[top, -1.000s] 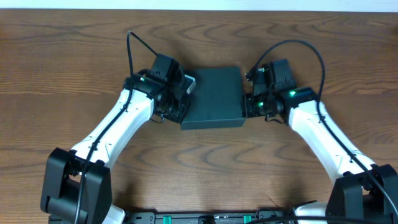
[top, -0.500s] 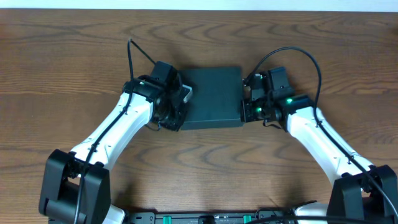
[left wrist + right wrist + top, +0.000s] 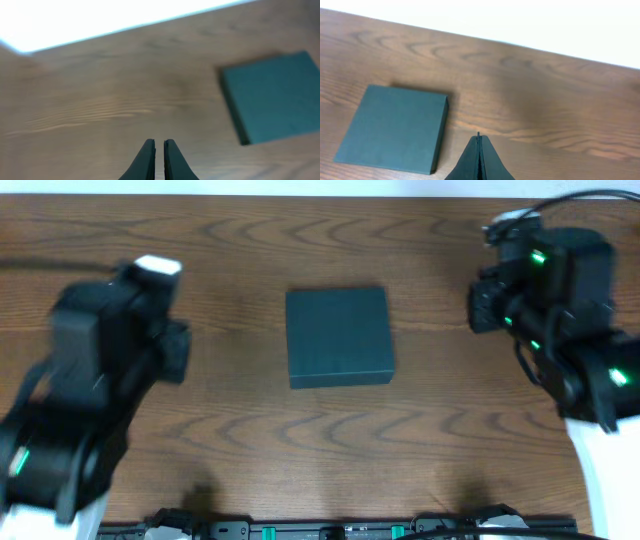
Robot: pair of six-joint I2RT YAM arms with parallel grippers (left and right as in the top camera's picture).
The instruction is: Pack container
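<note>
The container [image 3: 338, 336] is a dark teal-green square box lying flat and closed in the middle of the wooden table. It also shows at the right of the left wrist view [image 3: 275, 95] and at the lower left of the right wrist view [image 3: 395, 127]. My left gripper [image 3: 159, 142] is shut with only a thin slit between its fingers, empty, raised well left of the box. My right gripper [image 3: 479, 136] is shut and empty, raised right of the box. In the overhead view both arms are lifted close to the camera, and their fingertips are not visible there.
The wooden table [image 3: 330, 450] carries only the box. The left arm [image 3: 90, 400] and right arm [image 3: 560, 310] loom large at the sides. The table's far edge [image 3: 520, 45] meets a bright white background.
Both grippers were pressed against the left and right sides of the box. They have let go and pulled up and outward, away from it. The box stays closed, nearly unmoved.
</note>
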